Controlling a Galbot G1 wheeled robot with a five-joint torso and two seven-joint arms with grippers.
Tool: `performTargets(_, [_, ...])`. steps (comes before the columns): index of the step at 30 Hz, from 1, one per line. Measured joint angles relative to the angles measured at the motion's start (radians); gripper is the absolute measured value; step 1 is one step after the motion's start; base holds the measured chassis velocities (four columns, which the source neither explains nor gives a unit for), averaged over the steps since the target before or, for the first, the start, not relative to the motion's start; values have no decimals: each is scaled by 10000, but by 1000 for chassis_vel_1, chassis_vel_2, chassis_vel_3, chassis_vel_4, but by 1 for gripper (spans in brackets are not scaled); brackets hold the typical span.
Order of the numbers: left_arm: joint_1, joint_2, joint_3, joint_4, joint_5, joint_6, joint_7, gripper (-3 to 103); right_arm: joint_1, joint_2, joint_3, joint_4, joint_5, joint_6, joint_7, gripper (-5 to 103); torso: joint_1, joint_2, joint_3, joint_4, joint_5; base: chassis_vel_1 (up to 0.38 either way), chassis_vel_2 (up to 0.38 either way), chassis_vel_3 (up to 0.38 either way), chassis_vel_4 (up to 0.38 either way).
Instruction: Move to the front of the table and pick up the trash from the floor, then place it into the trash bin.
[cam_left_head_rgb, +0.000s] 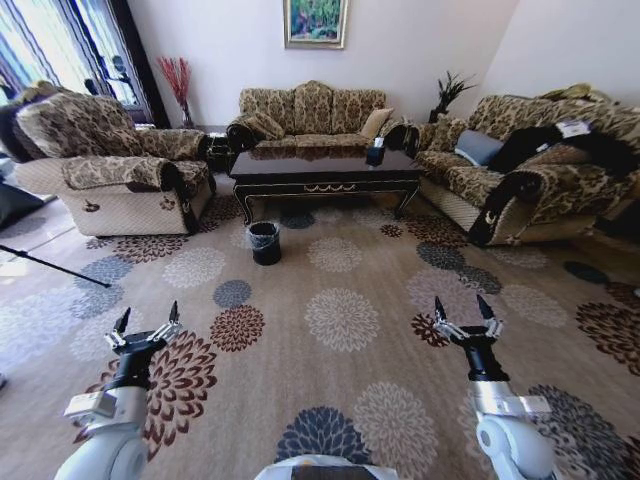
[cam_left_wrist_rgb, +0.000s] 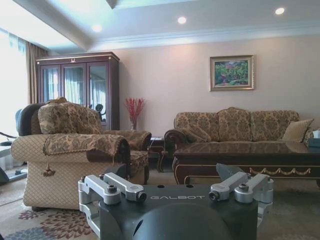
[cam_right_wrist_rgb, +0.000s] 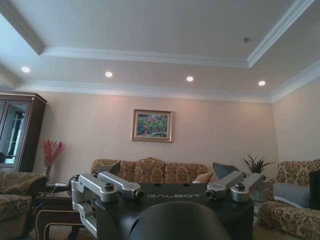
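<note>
Left pincer (cam_left_head_rgb: 146, 320): released, raised over the carpet.
Right pincer (cam_left_head_rgb: 465, 312): released, likewise.
Trash bin (cam_left_head_rgb: 265, 242): by the tabletop's (cam_left_head_rgb: 325, 163) front-left leg.
Trash: possibly too small to see.

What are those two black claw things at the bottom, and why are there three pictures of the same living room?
Those claws are a robot's two hands, called grippers. The big picture comes from a camera on its head, looking down at the carpet: the left gripper and the right gripper are both open and hold nothing. The other two pictures come from small cameras on each wrist, so you see each claw up close with the room behind. Ahead stands the table with a small dark box on it, and the trash bin sits on the carpet in front of it.
</note>
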Motion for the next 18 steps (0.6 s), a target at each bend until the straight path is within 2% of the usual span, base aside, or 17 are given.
performTargets(18, [0, 0, 0, 0, 0, 0, 0, 100, 0, 0, 0, 0, 0, 0, 0, 100, 301, 755, 453, 0, 0, 0, 0, 0, 0])
